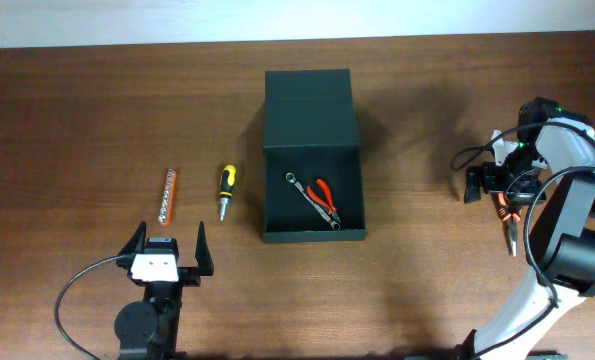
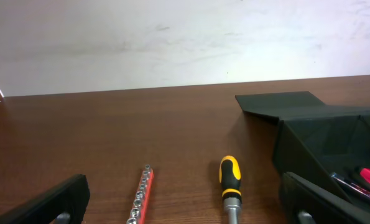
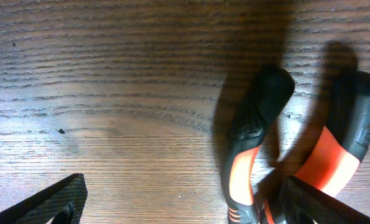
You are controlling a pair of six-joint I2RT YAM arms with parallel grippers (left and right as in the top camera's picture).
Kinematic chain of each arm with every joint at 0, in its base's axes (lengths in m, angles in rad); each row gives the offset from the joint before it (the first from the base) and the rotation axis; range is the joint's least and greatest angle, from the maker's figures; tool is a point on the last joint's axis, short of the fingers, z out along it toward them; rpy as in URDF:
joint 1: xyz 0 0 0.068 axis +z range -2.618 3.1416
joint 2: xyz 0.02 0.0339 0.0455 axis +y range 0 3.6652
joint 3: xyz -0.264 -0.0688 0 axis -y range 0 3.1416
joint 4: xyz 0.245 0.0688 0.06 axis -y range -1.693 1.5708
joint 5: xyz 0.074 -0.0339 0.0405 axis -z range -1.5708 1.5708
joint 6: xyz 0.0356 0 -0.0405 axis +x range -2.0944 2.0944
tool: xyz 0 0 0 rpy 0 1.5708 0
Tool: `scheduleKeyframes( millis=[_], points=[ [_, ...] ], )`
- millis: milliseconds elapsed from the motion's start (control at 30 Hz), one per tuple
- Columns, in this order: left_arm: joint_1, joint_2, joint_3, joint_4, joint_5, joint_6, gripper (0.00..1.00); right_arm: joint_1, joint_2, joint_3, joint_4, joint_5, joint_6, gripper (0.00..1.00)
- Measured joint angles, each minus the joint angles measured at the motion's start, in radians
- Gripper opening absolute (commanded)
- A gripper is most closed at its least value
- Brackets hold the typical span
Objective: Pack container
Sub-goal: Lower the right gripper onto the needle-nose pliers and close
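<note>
Left claw (image 1: 169,240) spread, right claw (image 3: 185,202) over pliers (image 3: 244,168)

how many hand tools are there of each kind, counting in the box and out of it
pliers: 2 (red-handled pair in the container, orange-handled pair outside it)
screwdriver: 1
wrench: 1
socket rail: 1
total: 5

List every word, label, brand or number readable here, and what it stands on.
None is readable. The container, yellow-handled screwdriver, orange socket rail and orange-black plier handles show no legible print; any marks on the wrench and red pliers inside the container are too small to tell.
</note>
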Motion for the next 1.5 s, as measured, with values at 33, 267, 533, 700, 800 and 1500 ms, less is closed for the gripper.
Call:
scheduleKeyframes(
  millis=[33,267,533,700,800,1500],
  points=[
    [0.0,0.0,0.0,0.0,0.0,0.0,0.99,0.0,0.0,0.0,0.0,0.0,0.0,0.99],
    [0.0,0.0,0.0,0.0,0.0,0.0,0.99,0.0,0.0,0.0,0.0,0.0,-0.001,0.99],
    [0.0,0.0,0.0,0.0,0.0,0.0,0.99,0.0,0.0,0.0,0.0,0.0,0.0,0.99],
    [0.0,0.0,0.0,0.0,0.0,0.0,0.99,0.0,0.0,0.0,0.0,0.0,-0.001,0.99],
    [0.0,0.0,0.0,0.0,0.0,0.0,0.99,0.0,0.0,0.0,0.0,0.0,0.0,0.99],
    [0.0,0.0,0.0,0.0,0.0,0.0,0.99,0.001,0.029,0.002,0.0,0.007,0.0,0.99]
  ],
)
